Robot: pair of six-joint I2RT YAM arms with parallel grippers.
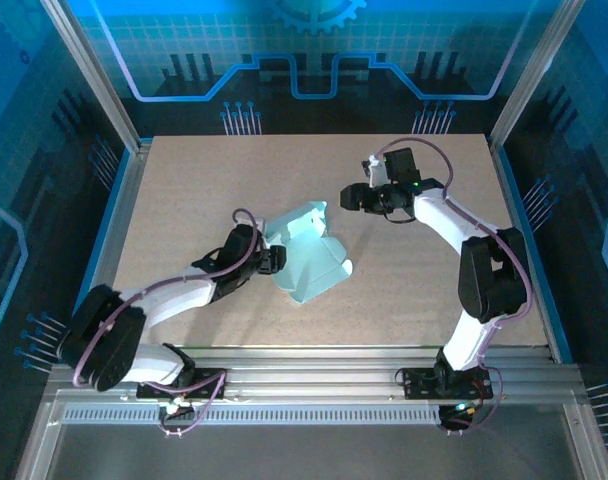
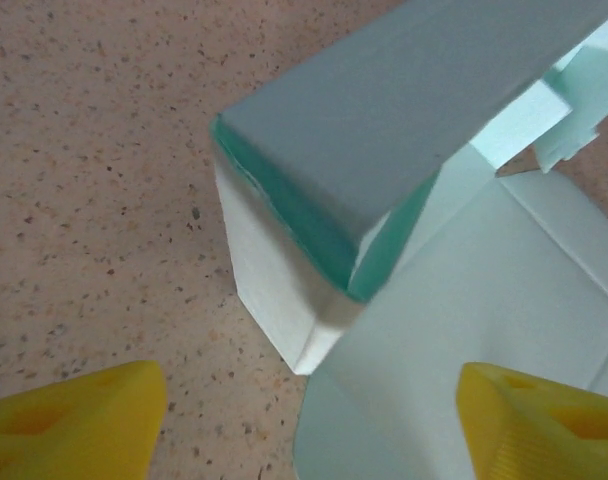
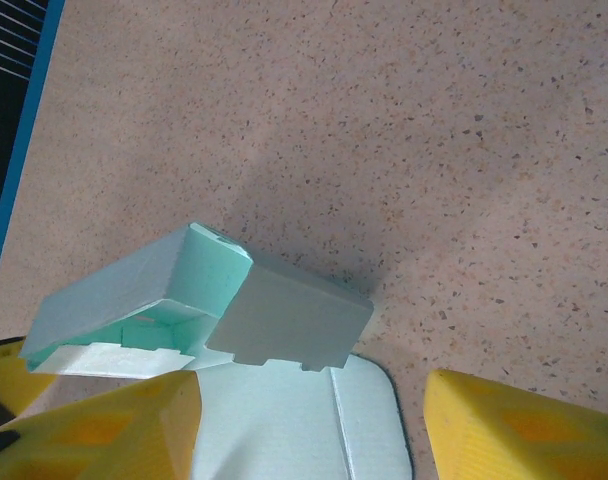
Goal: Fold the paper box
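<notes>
The left pincer stood open, its yellow fingers spread wide at the left edge of the paper box. From the wrist view it was hard to say whether either finger touched the card. Behind it, the left arm lay low and stretched out, reaching from its base at the near-left corner toward the middle of the tabletop.

The right pincer was open as well, held just off the box's far-right corner and apart from it. Its arm rose from its base, bent at the elbow, and turned leftward at the wrist.

The box sat mid-tabletop, partly folded. Its long axis ran roughly far to near, with the raised walls and flap at the far end and the flat panel toward the arms.
</notes>
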